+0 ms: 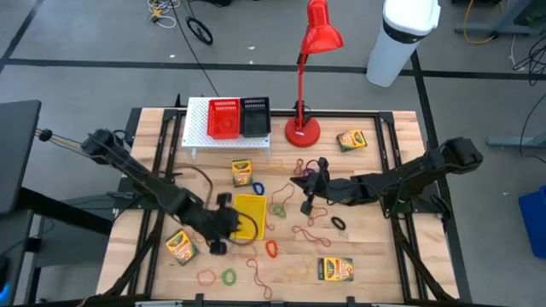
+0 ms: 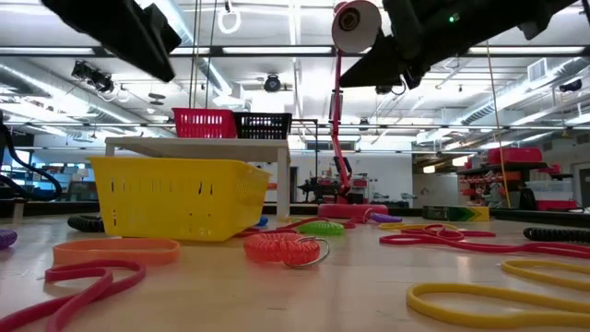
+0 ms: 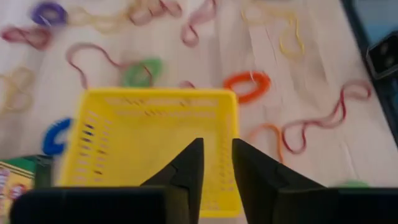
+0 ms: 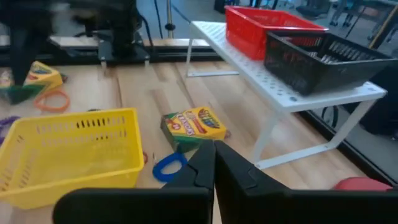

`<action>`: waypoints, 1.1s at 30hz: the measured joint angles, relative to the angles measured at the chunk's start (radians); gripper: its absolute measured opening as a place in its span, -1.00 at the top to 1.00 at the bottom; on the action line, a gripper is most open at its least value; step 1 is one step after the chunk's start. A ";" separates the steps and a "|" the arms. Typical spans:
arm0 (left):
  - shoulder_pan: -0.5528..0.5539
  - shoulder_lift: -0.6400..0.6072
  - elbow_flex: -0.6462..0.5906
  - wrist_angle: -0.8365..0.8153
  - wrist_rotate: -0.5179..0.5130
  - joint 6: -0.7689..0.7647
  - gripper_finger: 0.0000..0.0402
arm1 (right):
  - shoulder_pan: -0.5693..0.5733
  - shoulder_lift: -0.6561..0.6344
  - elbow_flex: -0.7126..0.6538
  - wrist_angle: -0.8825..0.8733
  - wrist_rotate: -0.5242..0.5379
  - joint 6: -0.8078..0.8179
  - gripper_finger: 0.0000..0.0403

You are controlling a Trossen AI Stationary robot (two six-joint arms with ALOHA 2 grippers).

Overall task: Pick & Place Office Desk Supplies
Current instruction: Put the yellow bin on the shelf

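Observation:
A yellow basket stands at the table's middle, and crayon boxes lie around it. Thin rubber-band loops lie scattered on the wood, among them an orange one, a green one and a black one. My left gripper hangs above the yellow basket at its left side, its fingers a little apart with nothing between them. My right gripper is shut, with nothing showing between its fingers. It hovers right of the basket, facing a crayon box and a blue loop.
A white perforated rack at the far left carries a red basket and a black basket. A tall red desk lamp stands right of it. A fourth crayon box lies near the front edge.

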 joint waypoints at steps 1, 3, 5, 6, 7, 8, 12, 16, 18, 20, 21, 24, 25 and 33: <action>-0.011 0.037 0.031 -0.031 0.000 -0.015 0.50 | 0.000 0.001 0.001 0.003 -0.006 0.006 0.97; -0.028 0.109 0.101 -0.073 -0.002 -0.031 0.45 | 0.000 0.004 0.000 -0.007 -0.007 0.010 0.94; -0.042 0.168 0.165 -0.124 -0.005 -0.035 0.41 | 0.000 0.007 0.001 -0.008 -0.008 0.012 0.91; -0.046 0.197 0.197 -0.156 -0.007 -0.035 0.39 | 0.000 0.009 0.001 -0.018 -0.011 0.012 0.90; -0.049 0.223 0.227 -0.168 -0.010 -0.035 0.37 | 0.000 0.010 -0.001 -0.027 -0.010 0.012 0.91; -0.050 0.248 0.255 -0.183 -0.015 -0.035 0.34 | 0.000 0.010 -0.001 -0.026 -0.012 0.012 0.91; -0.047 0.336 0.341 -0.236 -0.013 -0.035 0.21 | 0.000 0.010 -0.001 -0.026 -0.016 0.012 0.97; -0.029 0.415 0.396 -0.271 0.005 -0.035 0.04 | 0.000 0.010 -0.001 -0.037 -0.017 0.012 0.95; -0.016 0.448 0.418 -0.297 0.028 -0.035 -0.02 | 0.000 0.010 -0.001 -0.036 -0.017 0.012 0.92; -0.006 0.471 0.428 -0.317 0.031 -0.035 -0.06 | -0.001 0.010 -0.001 -0.036 -0.017 0.012 0.91; 0.001 0.479 0.430 -0.332 0.030 -0.036 -0.06 | 0.000 0.010 -0.001 -0.036 -0.017 0.012 0.90; 0.020 0.488 0.434 -0.358 0.025 -0.039 -0.05 | 0.000 0.010 -0.001 -0.036 -0.017 0.012 0.91; 0.026 0.488 0.433 -0.371 0.016 -0.042 -0.03 | 0.000 0.010 -0.001 -0.036 -0.017 0.012 0.92; 0.028 0.488 0.434 -0.386 0.051 -0.031 0.28 | 0.000 0.010 0.000 -0.038 -0.017 0.011 0.96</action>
